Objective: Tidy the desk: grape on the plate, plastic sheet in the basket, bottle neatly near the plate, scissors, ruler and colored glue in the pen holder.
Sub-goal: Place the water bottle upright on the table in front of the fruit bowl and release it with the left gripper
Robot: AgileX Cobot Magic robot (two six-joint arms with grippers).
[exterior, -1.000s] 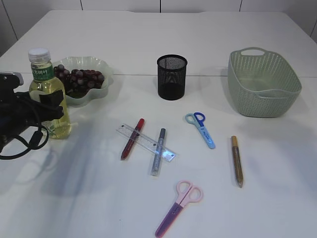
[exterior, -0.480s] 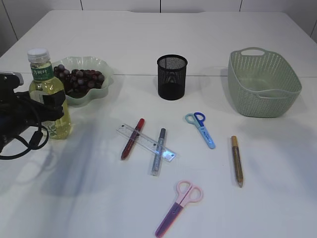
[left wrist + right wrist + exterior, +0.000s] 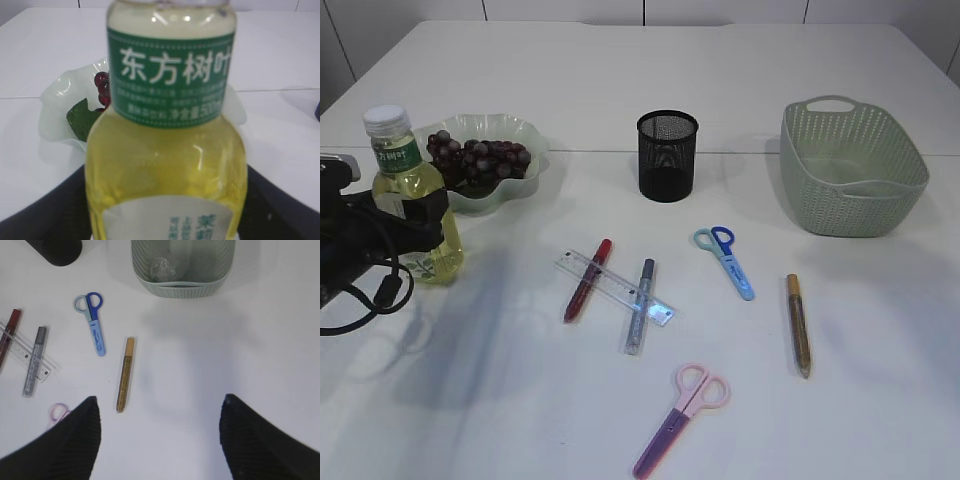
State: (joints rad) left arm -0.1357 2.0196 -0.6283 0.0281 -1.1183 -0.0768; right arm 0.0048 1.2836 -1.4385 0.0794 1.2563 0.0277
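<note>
The bottle of yellow liquid leans left beside the plate of grapes. My left gripper has its jaws either side of the bottle; whether they press it is unclear. Blue scissors, pink scissors, the clear ruler and the red, silver and gold colored glue lie on the table. The plastic sheet lies in the basket. My right gripper hangs open, empty, above the gold glue.
The black mesh pen holder stands at centre back, with the green basket at back right. The ruler lies across the red and silver glue. My left arm's cable hangs in a loop beside the gripper.
The bottle has tipped left, its cap moving away from the plate. The left jaws have spread wider around it. The right arm and the other items have not moved.
</note>
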